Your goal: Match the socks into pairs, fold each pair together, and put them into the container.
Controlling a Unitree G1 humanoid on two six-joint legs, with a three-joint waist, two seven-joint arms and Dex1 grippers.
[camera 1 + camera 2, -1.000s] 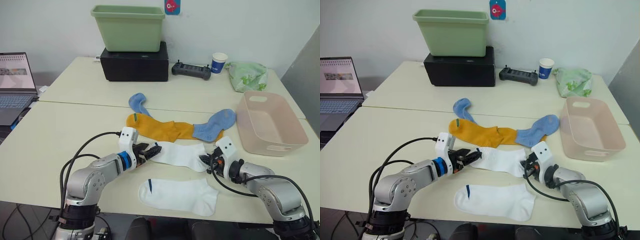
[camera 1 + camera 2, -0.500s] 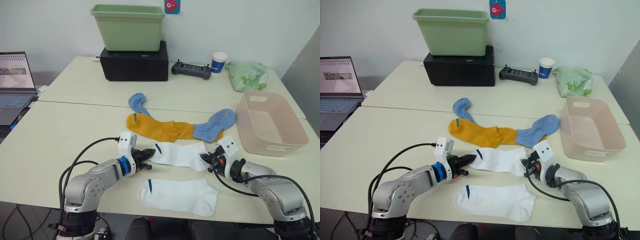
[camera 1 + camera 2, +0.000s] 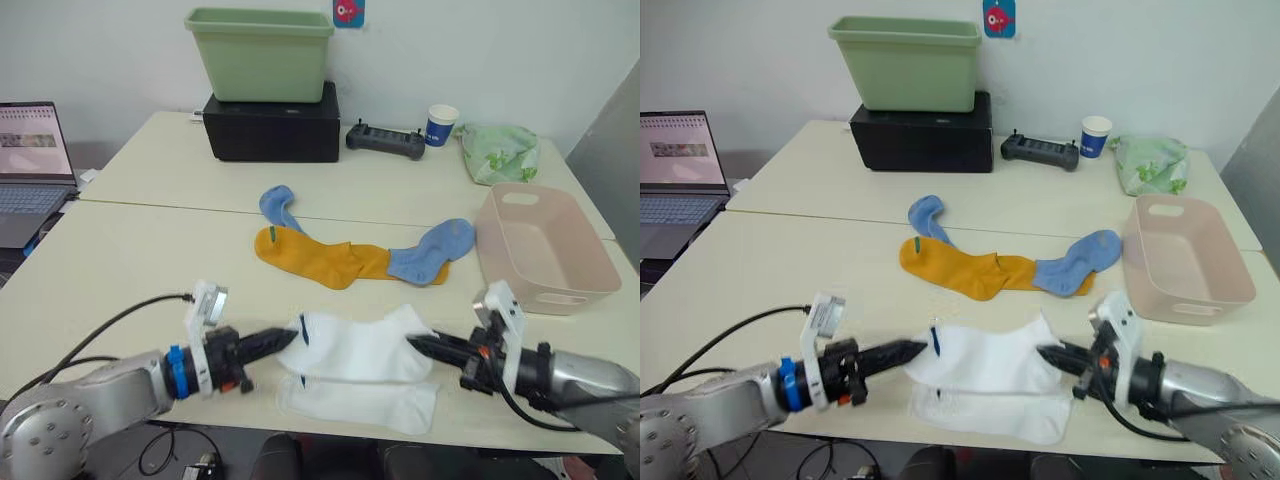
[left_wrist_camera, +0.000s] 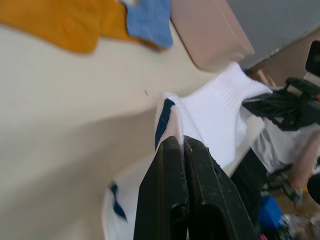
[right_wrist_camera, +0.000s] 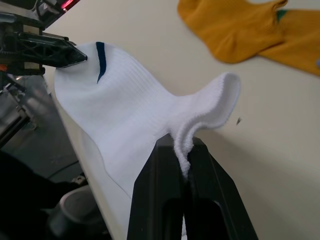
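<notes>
A cream table (image 3: 120, 250) stands against a white wall (laptop (image 3: 30, 150) at its left edge). The left gripper (image 3: 283, 341) and right gripper (image 3: 413, 345), both low, each pinch an end of a white sock (image 3: 355, 345) held above another white sock (image 3: 360, 402). The pink basket (image 3: 545, 250) sits far right.

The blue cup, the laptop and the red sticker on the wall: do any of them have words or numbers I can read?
Blue cup: a white mark on its side, too small to read.
Laptop: its screen shows rows of content, too blurred to read.
Red sticker: a picture only, with no letters that can be made out.
No readable words or numbers anywhere.
</notes>
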